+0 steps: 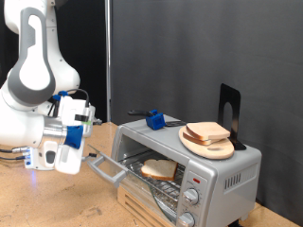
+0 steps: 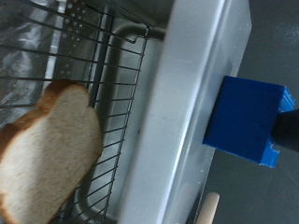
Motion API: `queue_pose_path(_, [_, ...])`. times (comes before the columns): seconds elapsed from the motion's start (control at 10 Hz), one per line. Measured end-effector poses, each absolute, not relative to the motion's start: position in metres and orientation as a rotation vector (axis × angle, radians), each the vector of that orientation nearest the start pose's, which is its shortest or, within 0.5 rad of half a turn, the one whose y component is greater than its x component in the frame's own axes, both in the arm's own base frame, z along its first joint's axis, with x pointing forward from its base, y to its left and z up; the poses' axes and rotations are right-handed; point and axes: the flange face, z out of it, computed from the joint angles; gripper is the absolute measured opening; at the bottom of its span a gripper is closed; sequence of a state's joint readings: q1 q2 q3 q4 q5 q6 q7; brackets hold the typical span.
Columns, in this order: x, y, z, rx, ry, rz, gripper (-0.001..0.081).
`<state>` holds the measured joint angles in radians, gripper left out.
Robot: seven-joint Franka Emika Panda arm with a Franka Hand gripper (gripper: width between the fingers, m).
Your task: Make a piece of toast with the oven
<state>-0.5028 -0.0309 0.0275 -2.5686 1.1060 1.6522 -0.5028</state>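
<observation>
Exterior view: hand hangs beside oven, toast inside; finger spacing indiscernible.

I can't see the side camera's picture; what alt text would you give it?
A slice of bread lies on the wire rack inside an open silver toaster oven. More slices sit on a round wooden board on top, and the white robot arm's hand hovers by the door.

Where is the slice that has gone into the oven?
The piece of toast lies on the wire rack inside the open oven, below the wooden board in the exterior view.
</observation>
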Motion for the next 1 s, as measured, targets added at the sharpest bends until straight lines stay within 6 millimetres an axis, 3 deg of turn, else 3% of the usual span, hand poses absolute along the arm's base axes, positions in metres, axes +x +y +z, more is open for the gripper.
queue_pose_path(0.5, [0.381,-0.059,0.283,-1.816,0.688,0.160,0.0806])
queue_pose_path(1.0, [0.398,-0.046,0.284,-1.834,0.740,0.089,0.0806])
